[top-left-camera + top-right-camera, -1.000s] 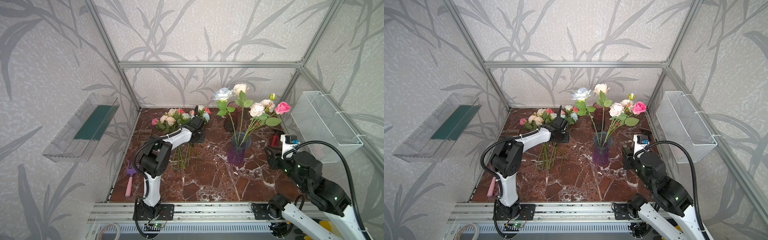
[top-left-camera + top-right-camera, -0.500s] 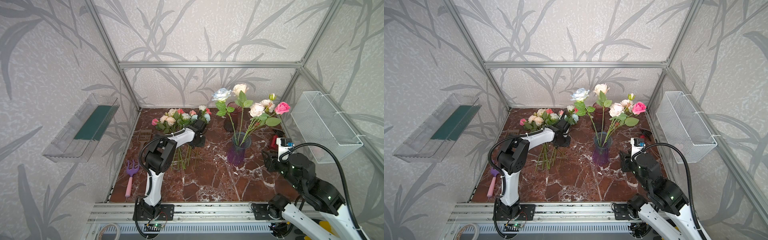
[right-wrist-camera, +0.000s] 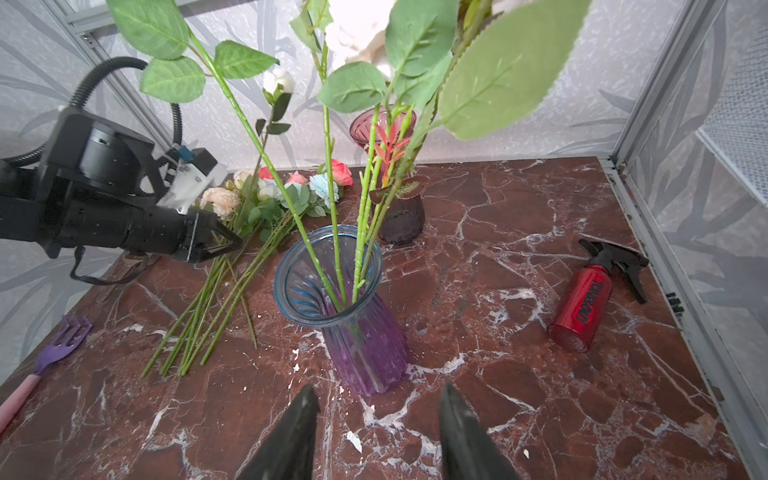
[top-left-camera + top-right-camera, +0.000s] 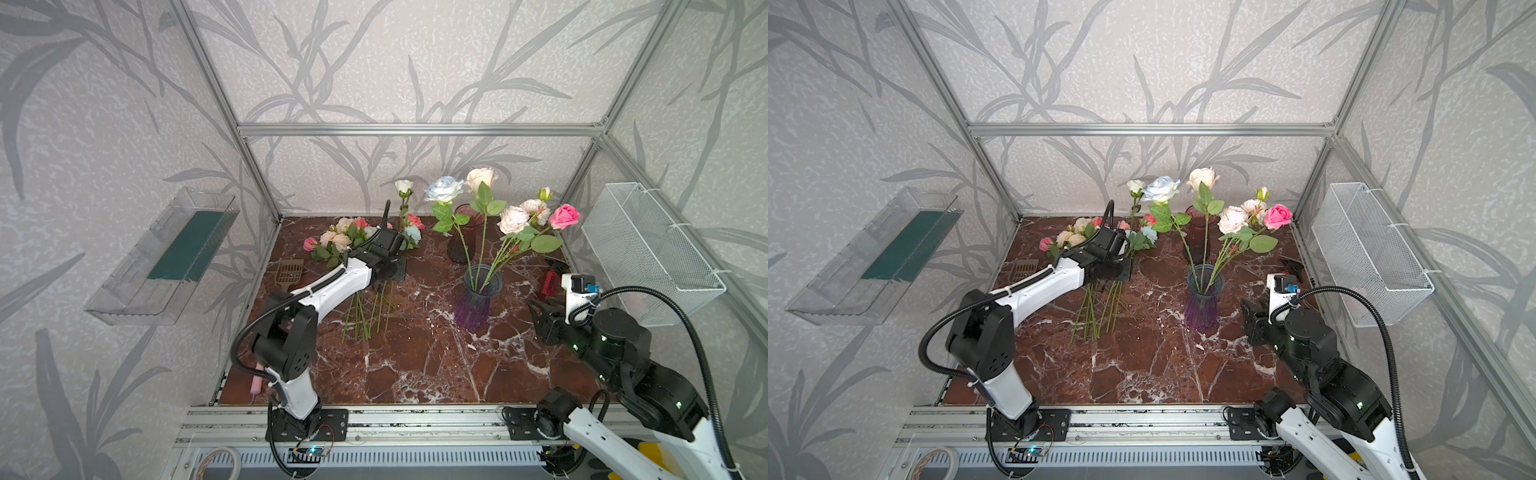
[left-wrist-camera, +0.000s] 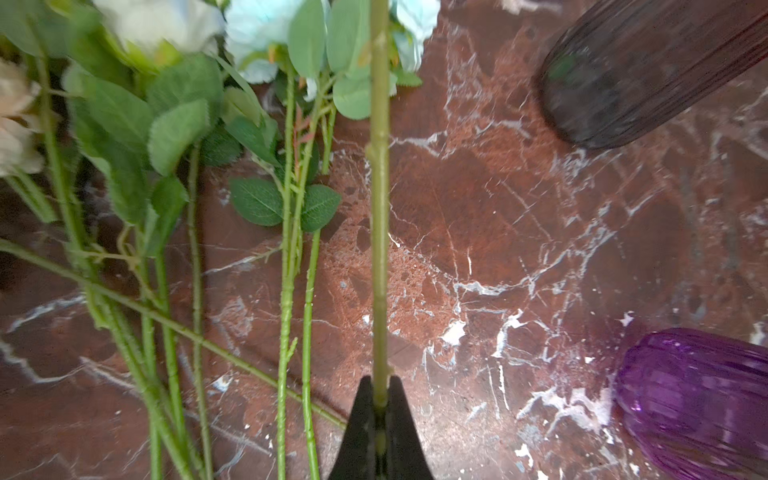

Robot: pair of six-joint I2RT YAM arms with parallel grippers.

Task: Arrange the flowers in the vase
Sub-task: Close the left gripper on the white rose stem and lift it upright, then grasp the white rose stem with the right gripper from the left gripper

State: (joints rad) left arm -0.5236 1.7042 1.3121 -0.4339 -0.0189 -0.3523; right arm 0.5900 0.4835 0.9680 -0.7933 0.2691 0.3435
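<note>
My left gripper [image 5: 379, 386] is shut on the green stem [image 5: 379, 208] of a white rosebud [image 4: 404, 185], held upright above the pile; both top views show the gripper [image 4: 400, 243] [image 4: 1126, 245]. The other loose flowers [image 4: 349, 237] lie at the back left, stems toward the front. The purple glass vase [image 4: 478, 299] [image 3: 353, 299] stands mid-table and holds several roses: pale blue [image 4: 444, 189], cream, peach and pink [image 4: 564, 216]. My right gripper [image 3: 378, 401] is open and empty, high over the table just right of the vase [image 4: 1202, 299].
A dark maroon vase [image 4: 463, 237] stands behind the purple one. A red spray bottle [image 3: 582, 303] lies at the right. A purple rake [image 3: 62, 336] and a brown scoop [image 4: 289, 270] lie along the left edge. A wire basket [image 4: 648, 249] hangs on the right wall.
My left gripper has shut on one stem in the pile and lifted it, so the white rosebud now stands above the others. The right arm has barely shifted.
</note>
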